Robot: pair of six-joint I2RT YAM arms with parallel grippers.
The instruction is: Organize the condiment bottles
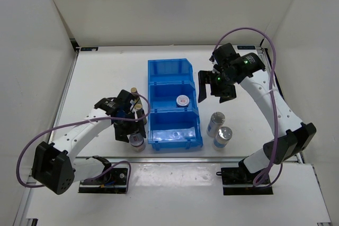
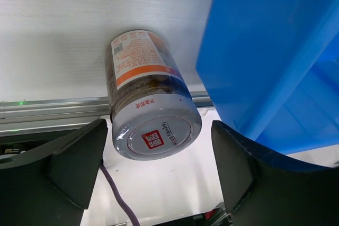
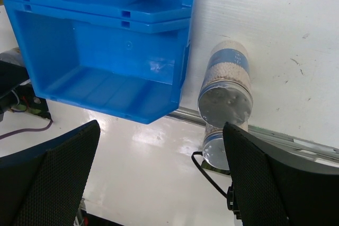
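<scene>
My left gripper hangs open over a short white-lidded jar with a red mark, standing left of the blue bin. In the left wrist view that jar stands between my fingers with a gap on each side. Two slim amber bottles stand just behind my left wrist. A second white-lidded jar sits in the bin's middle compartment. Two silver-topped cylinders stand right of the bin. My right gripper is open and empty above the table behind them.
The bin's near compartment and far compartment hold no bottle. A metal rail runs along the table's near edge. White walls close in the left, back and right. Purple cables trail from both arms.
</scene>
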